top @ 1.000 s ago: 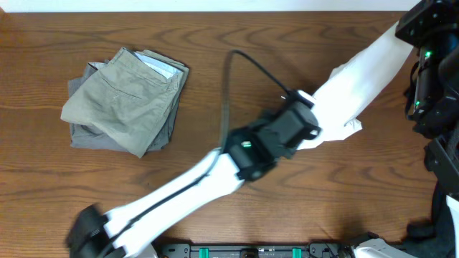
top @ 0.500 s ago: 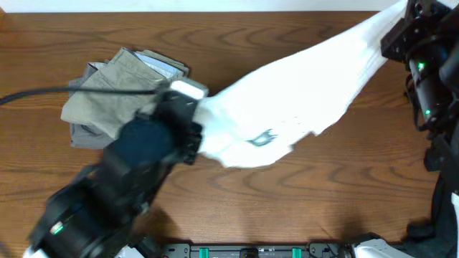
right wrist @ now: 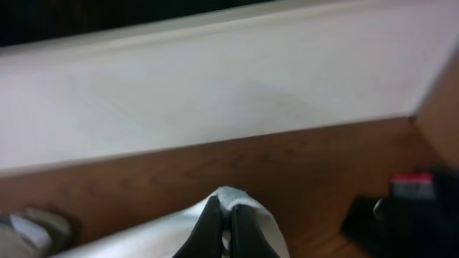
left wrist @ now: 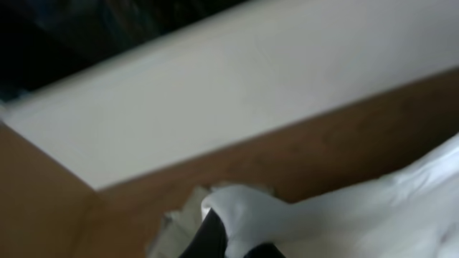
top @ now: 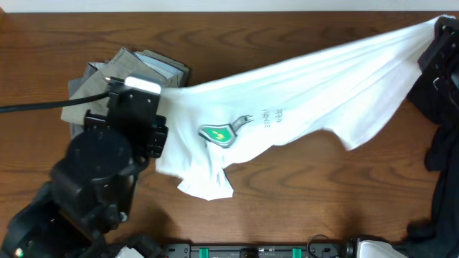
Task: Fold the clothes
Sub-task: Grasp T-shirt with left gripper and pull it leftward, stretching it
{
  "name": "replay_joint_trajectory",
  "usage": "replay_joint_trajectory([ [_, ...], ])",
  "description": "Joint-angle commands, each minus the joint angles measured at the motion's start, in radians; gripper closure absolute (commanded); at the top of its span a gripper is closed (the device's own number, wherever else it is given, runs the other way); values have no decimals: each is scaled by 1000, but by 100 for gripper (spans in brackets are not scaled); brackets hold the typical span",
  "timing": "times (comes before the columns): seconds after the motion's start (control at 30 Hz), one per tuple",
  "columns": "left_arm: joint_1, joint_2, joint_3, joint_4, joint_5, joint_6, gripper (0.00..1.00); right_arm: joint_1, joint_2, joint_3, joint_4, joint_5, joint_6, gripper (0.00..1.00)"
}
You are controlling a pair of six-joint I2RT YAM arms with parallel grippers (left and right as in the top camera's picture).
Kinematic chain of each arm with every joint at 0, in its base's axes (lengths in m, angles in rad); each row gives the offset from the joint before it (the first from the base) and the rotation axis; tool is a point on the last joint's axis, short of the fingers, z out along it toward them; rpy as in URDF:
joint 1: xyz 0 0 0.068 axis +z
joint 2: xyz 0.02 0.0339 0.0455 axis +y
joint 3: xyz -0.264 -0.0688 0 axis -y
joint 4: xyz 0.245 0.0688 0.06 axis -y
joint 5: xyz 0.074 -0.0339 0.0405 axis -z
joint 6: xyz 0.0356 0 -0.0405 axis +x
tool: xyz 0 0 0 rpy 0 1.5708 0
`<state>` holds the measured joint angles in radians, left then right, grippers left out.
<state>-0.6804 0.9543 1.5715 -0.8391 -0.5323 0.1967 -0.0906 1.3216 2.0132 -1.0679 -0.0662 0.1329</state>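
A white T-shirt [top: 301, 97] with a small green print hangs stretched across the table between my two grippers. My left gripper [top: 159, 97] is shut on its left end, beside the folded stack; in the left wrist view the cloth [left wrist: 344, 215] bunches over the black fingers [left wrist: 229, 240]. My right gripper [top: 439, 32] is shut on the right end at the far right edge; in the right wrist view its fingers [right wrist: 228, 229] pinch a white fold [right wrist: 240, 204]. The shirt's lower hem droops onto the table [top: 208, 186].
A stack of folded khaki and grey clothes [top: 115, 72] lies at the back left, partly under my left arm [top: 93, 172]. Dark clothing [top: 437, 143] hangs at the right edge. A white wall borders the table's far edge.
My left arm has swung from the table's middle to the left, pulling the shirt out. The right gripper lowered its end a little. The shirt went from bunched to spread wide.
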Motion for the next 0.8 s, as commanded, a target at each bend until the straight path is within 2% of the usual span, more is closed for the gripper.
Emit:
replay_joint_trajectory([
  [0.0, 9, 0, 109, 21, -43, 93, 94, -16, 4, 8, 2, -61, -247, 99],
  [0.17, 9, 34, 250, -23, 52, 133, 94, -16, -5, 8, -19, 1, -250, 99],
  [0.27, 9, 54, 318, -51, 98, 145, 94, -16, -18, 8, -45, 101, -152, 99],
  [0.5, 5, 78, 479, -93, 126, 174, 94, -16, -134, 9, -42, 216, -55, 99],
  [0.77, 5, 106, 608, -111, 167, 192, 94, -16, -238, 9, -32, 250, -48, 99],
])
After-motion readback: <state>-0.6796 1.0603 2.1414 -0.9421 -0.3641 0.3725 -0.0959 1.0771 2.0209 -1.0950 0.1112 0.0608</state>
